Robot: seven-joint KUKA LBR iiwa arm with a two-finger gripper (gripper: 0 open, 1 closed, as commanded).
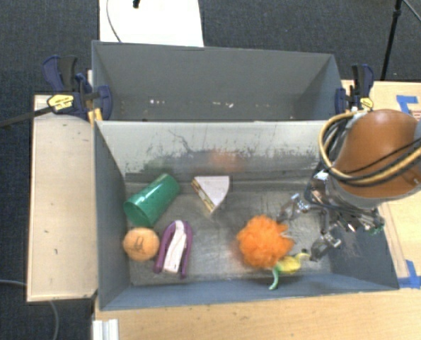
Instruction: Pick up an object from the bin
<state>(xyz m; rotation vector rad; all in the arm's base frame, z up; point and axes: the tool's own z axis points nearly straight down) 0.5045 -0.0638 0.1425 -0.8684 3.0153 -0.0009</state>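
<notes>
My gripper (306, 229) hangs low at the right of the bin, its fingers spread apart beside a fluffy orange ball (264, 241). Nothing sits between the fingers. A small yellow and green toy (286, 265) lies just below the orange ball, close to the lower fingertip (322, 248). The upper fingertip (290, 210) points toward the middle of the bin floor.
A cream wedge-shaped block (211, 189) lies mid-bin near the back wall. A green cup (152, 199) lies on its side at the left, with an orange round fruit (141, 244) and a purple and white clip-like thing (173, 248) below it.
</notes>
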